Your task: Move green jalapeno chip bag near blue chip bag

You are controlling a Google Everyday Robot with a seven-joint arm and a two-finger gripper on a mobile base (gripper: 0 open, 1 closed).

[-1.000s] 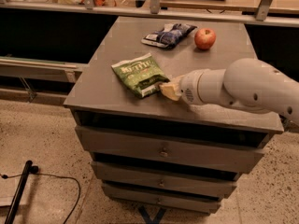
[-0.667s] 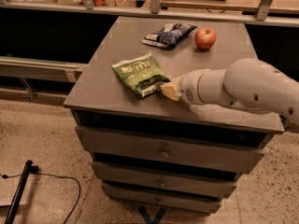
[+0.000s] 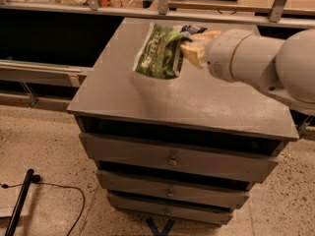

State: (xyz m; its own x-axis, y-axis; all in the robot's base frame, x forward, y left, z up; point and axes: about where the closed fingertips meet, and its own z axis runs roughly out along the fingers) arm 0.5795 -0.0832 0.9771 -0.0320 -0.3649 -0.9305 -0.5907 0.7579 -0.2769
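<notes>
The green jalapeno chip bag (image 3: 160, 53) hangs in the air above the grey cabinet top (image 3: 147, 97), held by its right edge. My gripper (image 3: 194, 50) is shut on that edge, its cream fingers (image 3: 197, 55) at the end of the thick white arm (image 3: 261, 63) that comes in from the right. A small bit of the dark blue chip bag (image 3: 193, 29) shows just behind the green bag and the gripper, at the back of the top. The rest of it is hidden.
The grey cabinet has several drawers (image 3: 172, 159) below its top. A metal rail and shelf (image 3: 147, 11) run behind it. A black cable and rod (image 3: 22, 200) lie on the speckled floor at lower left. The red apple is hidden behind my arm.
The green bag lay on the cabinet top with my gripper at its right edge. Now the bag is lifted almost straight up off the surface.
</notes>
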